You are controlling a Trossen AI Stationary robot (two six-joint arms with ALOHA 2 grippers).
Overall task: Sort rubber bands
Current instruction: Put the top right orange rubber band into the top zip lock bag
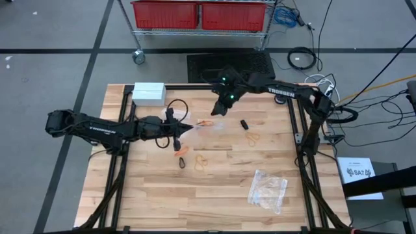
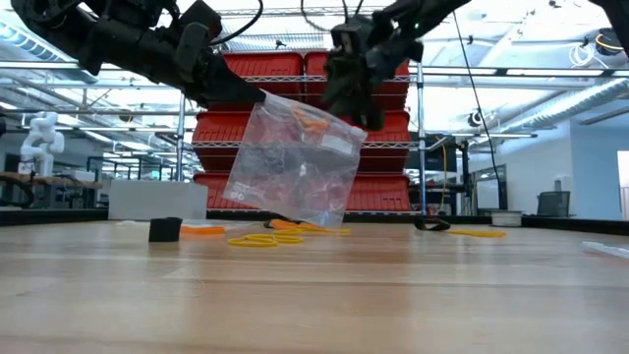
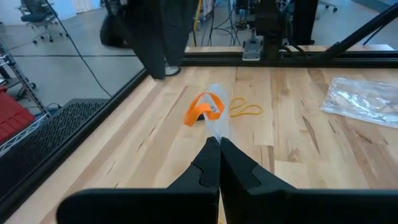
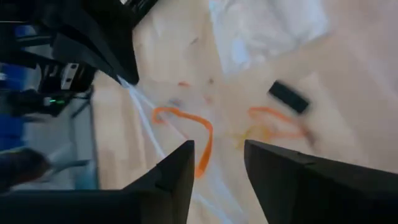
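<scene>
A clear plastic bag [image 2: 295, 167] hangs between my two grippers with an orange rubber band [image 2: 313, 121] inside it near the top. My left gripper [image 1: 190, 127] is shut on the bag's upper left corner. My right gripper [image 1: 218, 110] stands open at the bag's upper right corner [image 2: 346, 126], over the orange band [image 4: 186, 124]. Loose bands lie flat on the table: orange [image 1: 182, 151], black [image 1: 183, 162], yellow [image 1: 203, 162] and yellow-orange [image 1: 253, 138]. My left gripper pinches the bag's top edge [image 3: 217, 127] at one corner between its two shut fingers, coming level from the table's left. The bag hangs below the fingers, slanting down toward the table; whether its lower edge [image 2: 295, 218] rests on the wood, I cannot tell. My right gripper points down at the bag's other top corner; whether its fingers touch the bag, I cannot tell.
A second clear bag [image 1: 268, 190] lies toward the table's near right. A white box [image 1: 148, 92] sits at the far left, and a small black block [image 1: 244, 123] lies right of the held bag. Red bins [image 1: 195, 14] stand beyond the far edge.
</scene>
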